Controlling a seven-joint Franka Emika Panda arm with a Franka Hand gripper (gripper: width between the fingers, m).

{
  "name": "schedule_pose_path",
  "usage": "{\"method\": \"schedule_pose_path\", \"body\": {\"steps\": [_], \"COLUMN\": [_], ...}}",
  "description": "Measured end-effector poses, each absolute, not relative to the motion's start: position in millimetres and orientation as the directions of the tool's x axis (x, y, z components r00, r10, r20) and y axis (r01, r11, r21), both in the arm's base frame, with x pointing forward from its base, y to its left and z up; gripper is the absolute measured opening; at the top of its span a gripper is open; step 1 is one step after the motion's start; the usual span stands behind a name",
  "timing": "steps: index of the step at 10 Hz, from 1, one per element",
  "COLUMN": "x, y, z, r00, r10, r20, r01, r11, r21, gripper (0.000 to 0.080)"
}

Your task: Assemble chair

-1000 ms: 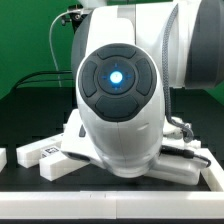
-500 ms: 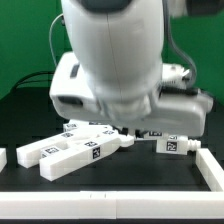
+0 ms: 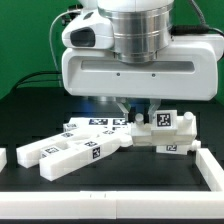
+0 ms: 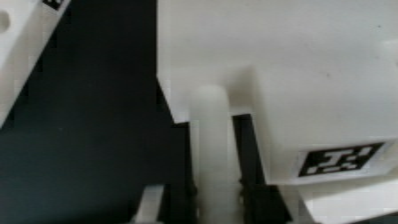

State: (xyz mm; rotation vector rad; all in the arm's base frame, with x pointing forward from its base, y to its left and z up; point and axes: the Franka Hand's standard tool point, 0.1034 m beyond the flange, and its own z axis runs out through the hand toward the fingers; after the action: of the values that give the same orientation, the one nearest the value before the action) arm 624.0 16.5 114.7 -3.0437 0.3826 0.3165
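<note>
The chair's bars (image 3: 70, 151) lay on the black tabletop (image 3: 130, 172) toward the exterior view's left, with its tagged block (image 3: 166, 127) toward the right. The end effector (image 3: 132, 113) hung well above the tabletop between them, fingers close together. They clamped another tagged piece by its peg.

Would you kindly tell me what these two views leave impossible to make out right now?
- White piece: exterior view's left edge cuts it off.
</note>
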Motion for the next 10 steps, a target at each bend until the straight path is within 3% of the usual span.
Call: {"method": "schedule_pose_path", "body": {"steps": [3, 8, 10], "x": [660.5, 656.9, 655.6], "y": [30.4, 37.8, 36.2], "z": [122.4, 118.6, 113.7], "r00": [0.968, 0.886, 0.868], "r10": [-0.229, -0.216, -0.212], "r20": [0.099, 0.41, 0.448], "r01": [-0.223, -0.198, -0.197], "r11": [-0.972, -0.976, -0.977], "r21": [-0.069, -0.086, -0.082], "gripper": [0.0116, 0.0116, 0.0116]}}
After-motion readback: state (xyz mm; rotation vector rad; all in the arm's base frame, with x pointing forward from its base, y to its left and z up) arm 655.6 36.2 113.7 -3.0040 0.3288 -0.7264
